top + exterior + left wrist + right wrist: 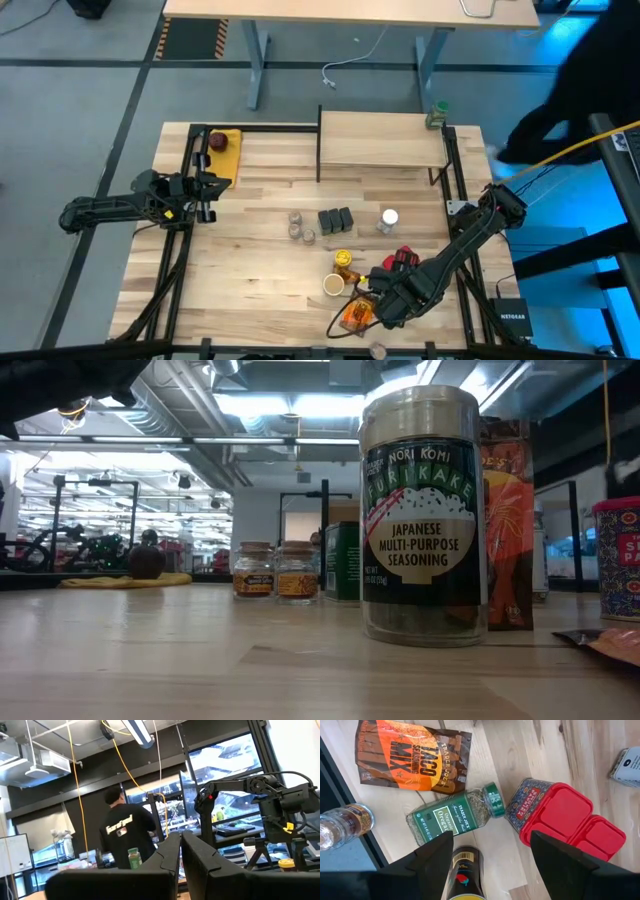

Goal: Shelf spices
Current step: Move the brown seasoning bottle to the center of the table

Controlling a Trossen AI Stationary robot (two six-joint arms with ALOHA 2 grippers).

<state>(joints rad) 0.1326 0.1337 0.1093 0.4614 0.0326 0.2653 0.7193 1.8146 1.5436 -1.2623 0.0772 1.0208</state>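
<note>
Spices lie scattered over the lower middle and lower right of the desk (250,260) in the high view, and the shelf (380,140) stands at the upper middle with a green-lid jar (437,113) at its upper right corner. We see three small jars (297,226) close together left of centre, dark tins (336,220) just beside them, and a white-lid jar (389,218) further right. Lower down sit a yellow-lid jar (343,259), a tan-lid jar (333,284), red boxes (400,261) and the orange packet (357,315).

The right claw (385,300) hangs at the lower right of that frame, over this cluster. In its wrist view the fingers (432,852) stand wide apart and hold nothing — below them lies an oregano jar (455,817) on its side, green lid toward a red tin (560,815), with the taco packet (410,755) in the upper left and a clear jar (342,822) at the left edge.

The left claw (205,185) waits at the left of the desk, closed and empty, near the dark red ball (217,141) on its yellow pad (230,150).

In the low view a furikake jar (422,515) stands upright in front.

In the left wrist view a person (125,827) in a black shirt stands beyond the desk, back turned.
</note>
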